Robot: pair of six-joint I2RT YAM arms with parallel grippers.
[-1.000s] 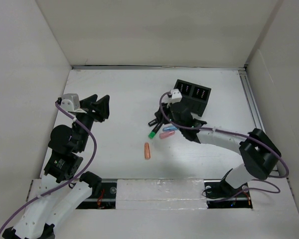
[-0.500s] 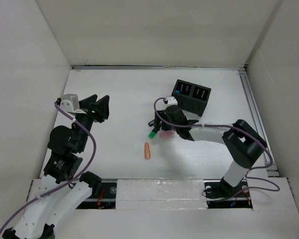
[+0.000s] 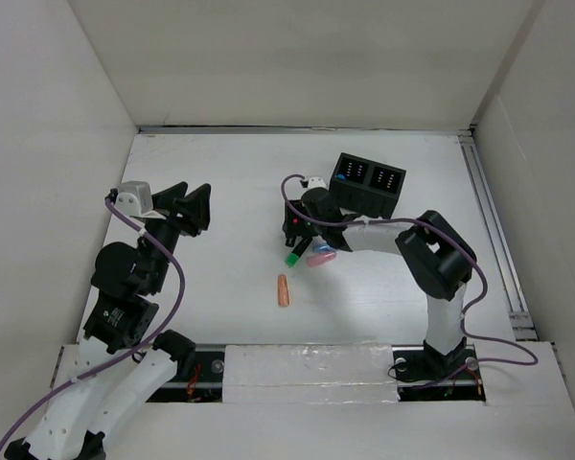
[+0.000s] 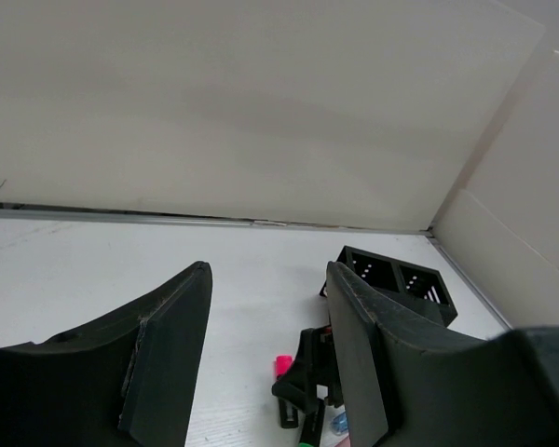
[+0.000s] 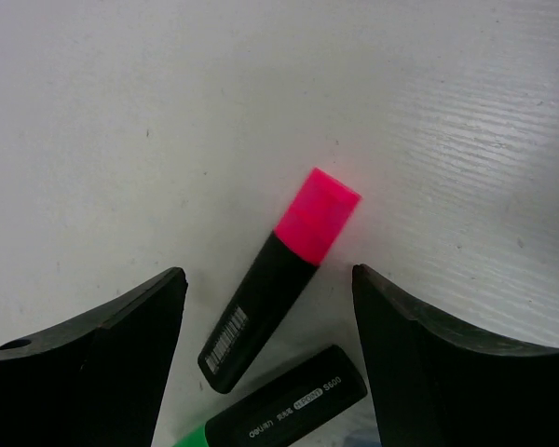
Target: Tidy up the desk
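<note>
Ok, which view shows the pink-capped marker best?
Right wrist: the marker lies whole, close and sharp. Left wrist shows its distant pink cap and part of its black body; the top view barely shows it, under the right arm.

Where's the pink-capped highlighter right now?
In the right wrist view, the pink-capped highlighter lies flat on the desk, between the open fingers of the right gripper, with the green marker just beside it.

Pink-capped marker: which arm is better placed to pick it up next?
Right, most likely. The right fingers stand open, one on each side of the pink-capped marker. The left fingers are far off across the desk, with nothing between them.
</note>
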